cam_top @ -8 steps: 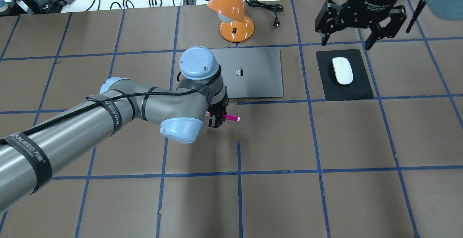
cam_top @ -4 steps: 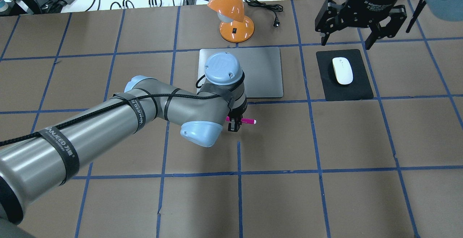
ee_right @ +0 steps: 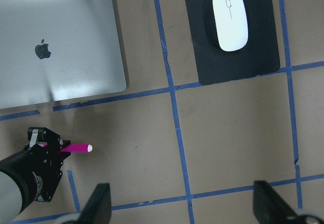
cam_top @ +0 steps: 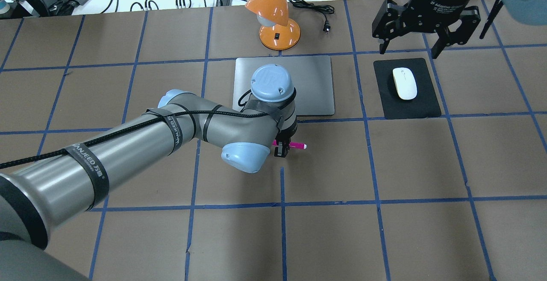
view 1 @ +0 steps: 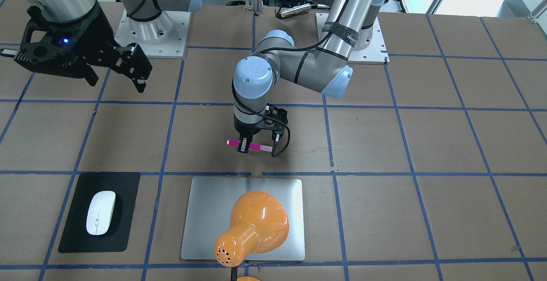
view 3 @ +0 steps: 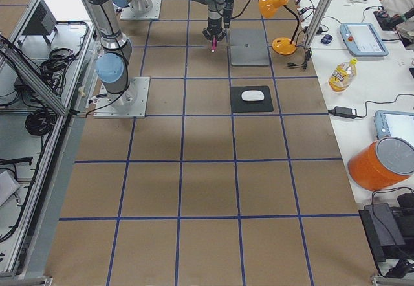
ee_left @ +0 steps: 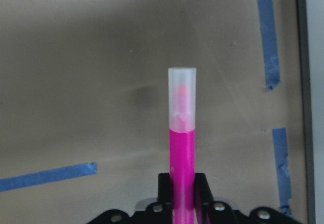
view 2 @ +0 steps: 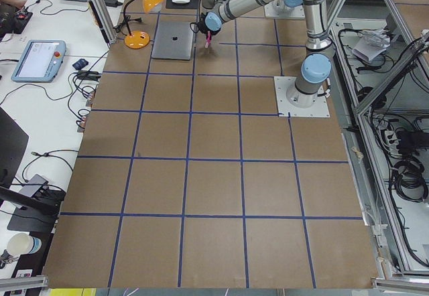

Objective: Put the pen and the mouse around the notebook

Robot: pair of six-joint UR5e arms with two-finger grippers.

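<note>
Holding the pen [cam_top: 298, 145]: the left gripper [cam_top: 282, 149], its fingers closed narrow on the middle of the pink barrel
Pen: level over the table [cam_top: 384, 238], pale cap pointing left, just beside the near edge of the notebook [cam_top: 314, 84] but apart from it
Notebook: flat, toward the table's far edge, partly hidden by the left wrist
Lamp [cam_top: 277, 33]: orange, behind the notebook at the far edge
Mouse [cam_top: 404, 83]: on a black mat [cam_top: 423, 106], right of the notebook, not touching it
Right gripper [cam_top: 409, 51]: fingers spread wide, raised over the mat's far side
</note>
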